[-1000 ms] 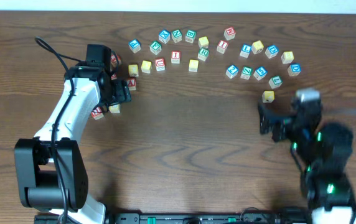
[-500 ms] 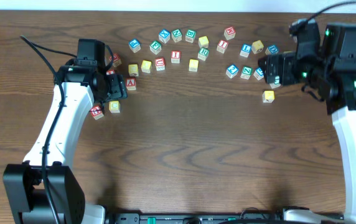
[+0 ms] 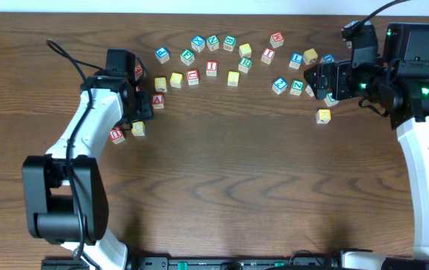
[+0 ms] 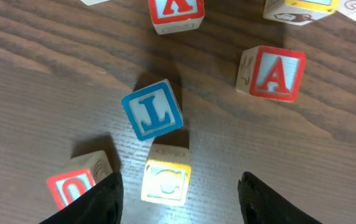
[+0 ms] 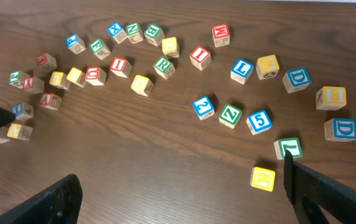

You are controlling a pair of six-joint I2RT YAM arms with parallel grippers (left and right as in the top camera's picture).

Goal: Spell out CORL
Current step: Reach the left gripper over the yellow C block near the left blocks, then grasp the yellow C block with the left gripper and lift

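Clutter: J block (image 4: 152, 117) just beside yellow C block (image 4: 165, 182), O block (image 4: 72, 188) near.

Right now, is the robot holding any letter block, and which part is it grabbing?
Nothing is held. The left gripper is open, hovering above the yellow C block without gripping it. The right gripper is open and empty.

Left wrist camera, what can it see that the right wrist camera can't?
Only the left wrist view shows letters up close: J on the blue wooden cube, C on the yellow wooden cube, A on the red wooden cube. Only the right wrist view shows the far blocks, like the blue L cube, green R cube and red M cube. Both show the brown wooden table and that same little group, tiny at the right wrist view's left edge.
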